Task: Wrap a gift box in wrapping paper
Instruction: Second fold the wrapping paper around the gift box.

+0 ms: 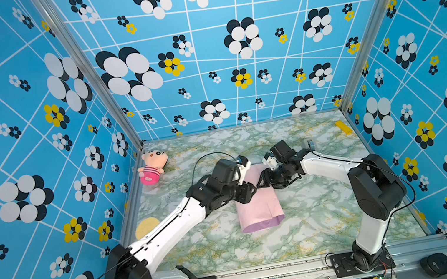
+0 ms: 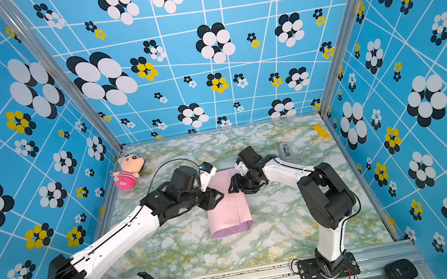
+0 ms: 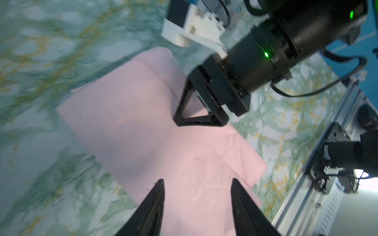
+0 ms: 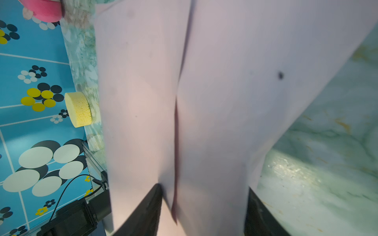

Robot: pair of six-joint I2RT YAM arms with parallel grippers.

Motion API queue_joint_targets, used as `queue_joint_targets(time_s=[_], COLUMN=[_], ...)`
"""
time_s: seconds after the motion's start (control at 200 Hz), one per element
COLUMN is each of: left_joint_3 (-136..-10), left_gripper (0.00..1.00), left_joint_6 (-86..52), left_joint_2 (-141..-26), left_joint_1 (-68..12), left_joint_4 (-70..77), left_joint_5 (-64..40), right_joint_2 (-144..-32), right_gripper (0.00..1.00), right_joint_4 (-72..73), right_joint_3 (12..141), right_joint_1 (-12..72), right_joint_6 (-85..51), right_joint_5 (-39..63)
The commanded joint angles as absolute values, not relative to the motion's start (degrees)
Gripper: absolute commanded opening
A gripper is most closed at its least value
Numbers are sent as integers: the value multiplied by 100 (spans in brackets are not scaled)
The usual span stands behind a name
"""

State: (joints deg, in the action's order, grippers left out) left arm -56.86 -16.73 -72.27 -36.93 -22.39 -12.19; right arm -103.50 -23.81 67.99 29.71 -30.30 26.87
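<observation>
Top views both show the wrapping paper (image 1: 258, 205), pale pink outside, folded into a tube on the bench (image 1: 323, 222), its long axis running far to near. Left jaws stand apart, empty, over its far left. Right jaws, also apart, sit over its far right, equally near. Gift box hidden, likely inside. No readable writing.

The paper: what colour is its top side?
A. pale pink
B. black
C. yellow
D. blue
A: the paper is pale pink on top in both top views, and lilac shows only at its near open end.
</observation>
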Motion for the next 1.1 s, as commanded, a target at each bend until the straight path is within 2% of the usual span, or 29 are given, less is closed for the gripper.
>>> queue_joint_targets(time_s=[0.0, 0.19, 0.505, 0.815, 1.095], left_joint_3=[-4863, -3922, -3851, -4185, -4304], left_gripper=[59, 62, 63, 62, 61], left_joint_6=[-3236, -4148, -4680, -4621, -4501], left_joint_2=[-6768, -6735, -7730, -8086, -8033], left_joint_1=[-3149, -2722, -2773, -3132, -3234], left_joint_4=[-2018, -1068, 158, 167, -4], left_joint_5=[-1319, -1986, -2472, -2393, -2226], right_joint_2=[-10434, -10441, -10407, -10363, -10181], right_gripper=[61, 61, 61, 63, 70], right_joint_4=[-2563, -2495, -2463, -2481, -2628], right_joint_3=[6686, 6697, 6704, 6738, 6827], right_joint_1=[2979, 2979, 2980, 2984, 2988], right_joint_6=[-3037, -3059, -3146, -3217, -3208], right_joint_5=[2316, 2398, 2443, 2505, 2474])
